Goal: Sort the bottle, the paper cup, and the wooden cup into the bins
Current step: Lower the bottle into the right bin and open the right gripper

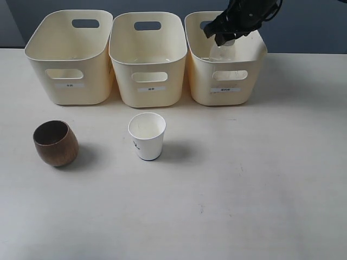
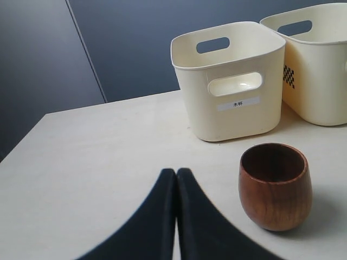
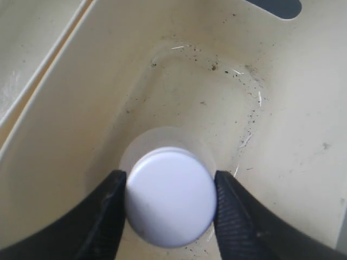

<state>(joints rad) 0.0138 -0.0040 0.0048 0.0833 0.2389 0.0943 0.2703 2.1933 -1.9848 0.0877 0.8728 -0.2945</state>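
Note:
My right gripper (image 1: 226,37) hangs over the right bin (image 1: 244,81), shut on the white cap of the clear bottle (image 3: 169,196); the bottle (image 1: 221,52) dangles inside that bin, above its floor. The white paper cup (image 1: 147,136) stands upright on the table in front of the middle bin (image 1: 149,81). The brown wooden cup (image 1: 55,143) stands upright at the left, in front of the left bin (image 1: 68,76). In the left wrist view my left gripper (image 2: 176,173) is shut and empty, low over the table, with the wooden cup (image 2: 275,187) just beside it. The left arm does not show in the exterior view.
The three bins stand side by side along the back of the pale table (image 1: 244,189). The right bin's floor (image 3: 217,103) carries specks of dirt. A dark wall (image 2: 135,49) rises behind the table edge.

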